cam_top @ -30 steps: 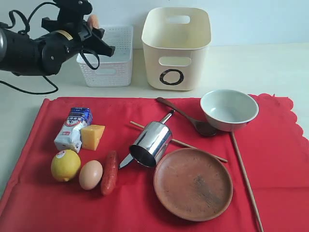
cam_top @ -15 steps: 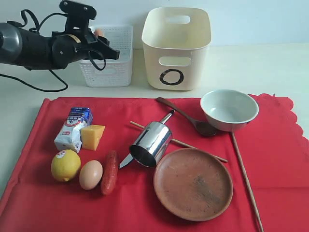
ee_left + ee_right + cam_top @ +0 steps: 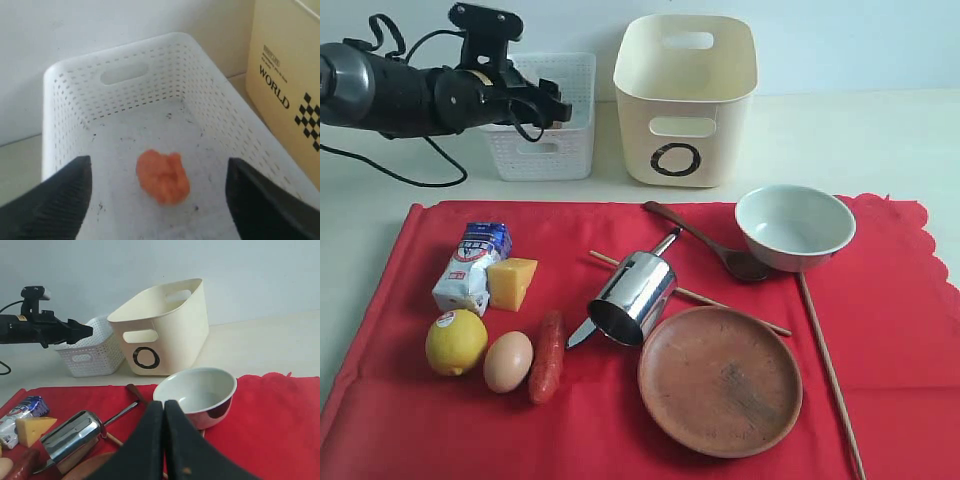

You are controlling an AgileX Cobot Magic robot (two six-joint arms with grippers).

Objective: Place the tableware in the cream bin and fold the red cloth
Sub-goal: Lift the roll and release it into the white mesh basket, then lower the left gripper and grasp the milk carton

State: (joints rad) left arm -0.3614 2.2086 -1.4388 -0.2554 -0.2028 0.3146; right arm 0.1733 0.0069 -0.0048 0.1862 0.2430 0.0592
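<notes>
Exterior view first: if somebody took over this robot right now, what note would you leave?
Left gripper: open, over the white basket, which holds an orange lump.
Right gripper: shut, empty, facing the bowl.
Plate, bowl, spoon, steel cup, knife and both chopsticks lie on the flat red cloth.
Done: nothing binned.
To do: all of it into the cream bin, then fold the cloth.

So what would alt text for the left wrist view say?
An orange lump lies on the floor of a white perforated basket, seen between the open black fingers of the left gripper. The cream bin stands beside the basket.
</notes>
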